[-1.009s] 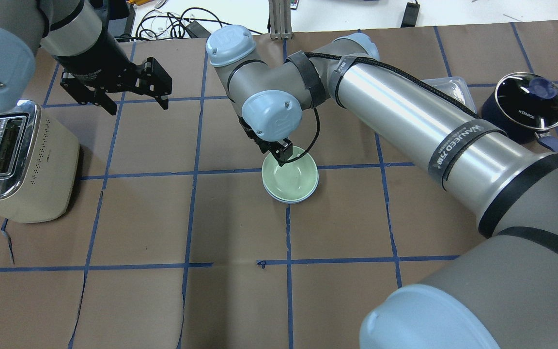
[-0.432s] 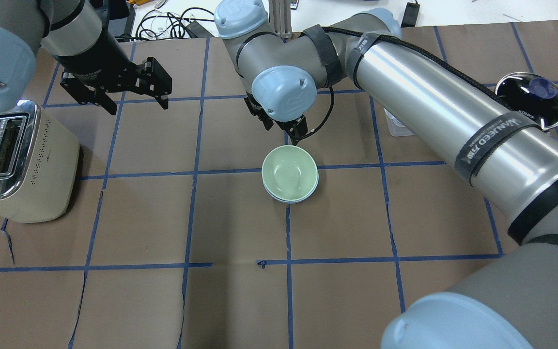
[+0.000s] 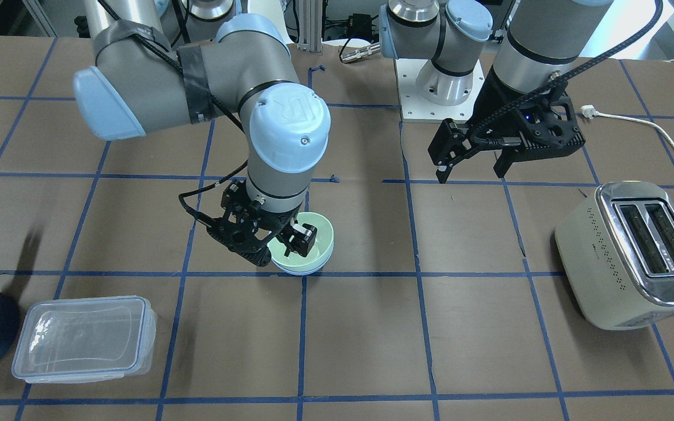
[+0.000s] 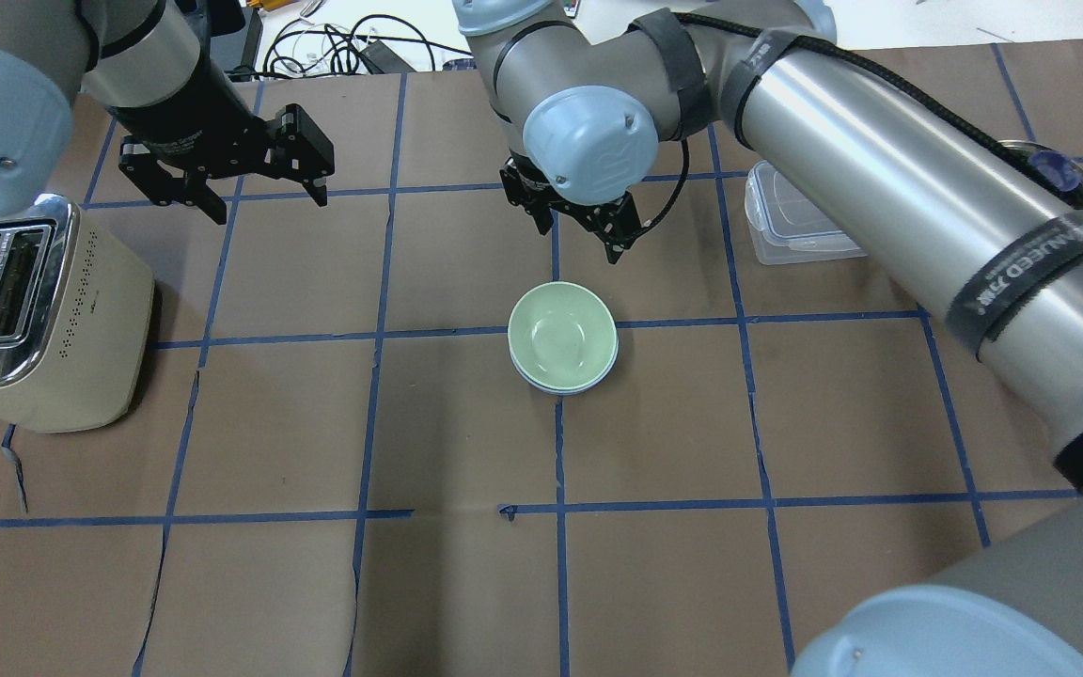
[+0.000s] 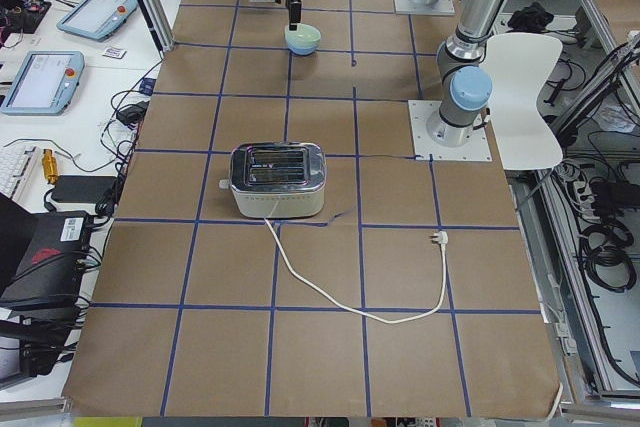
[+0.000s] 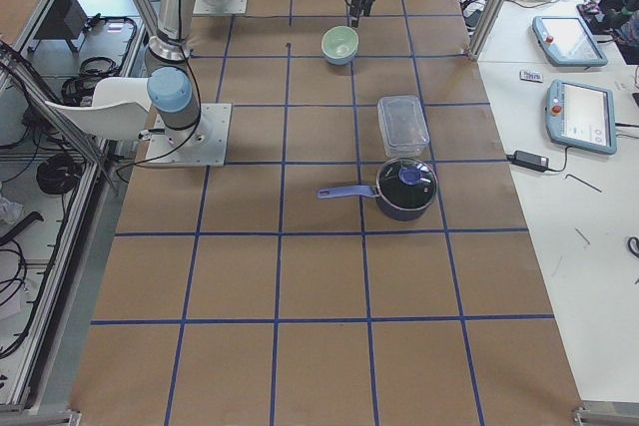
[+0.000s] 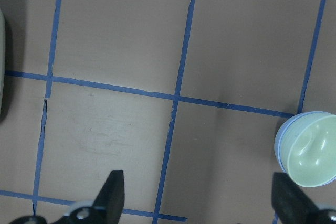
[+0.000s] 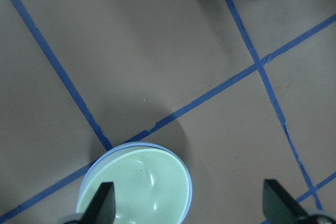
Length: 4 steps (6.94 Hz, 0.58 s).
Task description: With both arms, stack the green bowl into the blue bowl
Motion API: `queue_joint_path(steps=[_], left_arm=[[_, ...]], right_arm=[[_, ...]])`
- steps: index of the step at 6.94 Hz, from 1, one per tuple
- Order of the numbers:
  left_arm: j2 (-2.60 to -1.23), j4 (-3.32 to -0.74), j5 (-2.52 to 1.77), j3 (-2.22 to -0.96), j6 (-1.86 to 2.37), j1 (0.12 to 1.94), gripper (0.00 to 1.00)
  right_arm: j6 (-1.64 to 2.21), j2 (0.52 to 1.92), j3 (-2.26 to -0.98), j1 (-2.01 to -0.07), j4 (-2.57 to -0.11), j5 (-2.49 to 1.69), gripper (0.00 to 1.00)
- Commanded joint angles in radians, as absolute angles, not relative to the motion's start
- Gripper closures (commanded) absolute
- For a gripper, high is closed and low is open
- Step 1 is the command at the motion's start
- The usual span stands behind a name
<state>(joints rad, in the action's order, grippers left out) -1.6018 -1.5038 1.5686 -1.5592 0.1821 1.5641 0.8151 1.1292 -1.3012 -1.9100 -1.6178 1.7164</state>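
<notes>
Brown-papered table [image 4: 269, 423]: green bowl [image 4: 562, 335] sits in blue bowl [image 4: 562, 388]; my right gripper [image 4: 577, 235] is backing off upward and to the right, jaws wide and empty, left gripper [image 4: 269, 207] wide too. Stack looks done.

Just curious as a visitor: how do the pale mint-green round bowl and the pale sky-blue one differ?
The pale mint-green round bowl sits inside; the pale sky-blue round bowl lies underneath. Green shows its whole hollow, blue only a thin rim. Both are round, plain, ungripped.
</notes>
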Motion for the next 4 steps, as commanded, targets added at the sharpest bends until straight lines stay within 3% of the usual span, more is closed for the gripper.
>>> queue_joint_path(steps=[1,4], left_arm=[[-1.603,-1.503,1.569,-1.56,0.192,1.565,0.0],[-1.605,-1.503,1.572,-1.559,0.153,1.565,0.0]], right_arm=[[0.594,1.205,-1.305,-1.84,-1.595,1.717,0.0],[0.246,1.267,-1.328,-1.723,-1.598,1.706,0.06]])
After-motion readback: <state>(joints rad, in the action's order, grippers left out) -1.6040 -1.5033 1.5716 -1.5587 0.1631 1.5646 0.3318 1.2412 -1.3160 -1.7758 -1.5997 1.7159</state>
